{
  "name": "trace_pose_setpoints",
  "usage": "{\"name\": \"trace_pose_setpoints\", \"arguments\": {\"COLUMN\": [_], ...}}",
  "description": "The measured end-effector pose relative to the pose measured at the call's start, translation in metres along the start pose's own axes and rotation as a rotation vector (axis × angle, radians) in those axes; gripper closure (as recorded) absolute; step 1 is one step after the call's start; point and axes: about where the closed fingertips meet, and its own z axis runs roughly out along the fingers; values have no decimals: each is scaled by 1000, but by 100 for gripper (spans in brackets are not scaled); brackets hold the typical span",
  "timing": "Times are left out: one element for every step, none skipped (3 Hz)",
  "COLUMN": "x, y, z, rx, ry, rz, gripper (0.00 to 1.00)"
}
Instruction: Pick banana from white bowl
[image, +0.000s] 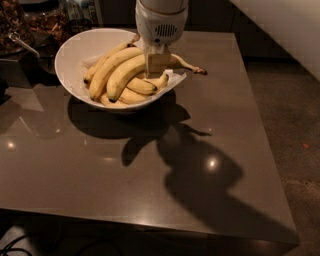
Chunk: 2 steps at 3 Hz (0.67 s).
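Observation:
The white bowl (70, 55) stands at the back left of the dark table and holds several yellow bananas on white paper. The banana (125, 74) is long and curved, and is held just above the pile. Its thin stem reaches over the bowl's right rim to a dark tip (201, 71). My gripper (158, 64) hangs slightly tilted over the right side of the bowl from its white wrist (161, 20). Its beige fingers (159, 61) are closed around the banana near its stem end.
Dark containers of snacks (45, 22) and a spoon handle (22, 44) stand behind and left of the bowl. The brown table (150, 180) ends at the right edge (265, 150) and the front edge. My arm's white shell (290, 25) fills the top right.

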Motion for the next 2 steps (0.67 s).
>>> {"name": "trace_pose_setpoints", "arguments": {"x": [7, 12], "y": [27, 54], "z": [-13, -22], "rx": [9, 5], "ry": [-20, -29], "rz": [43, 95], "gripper": [100, 100]}}
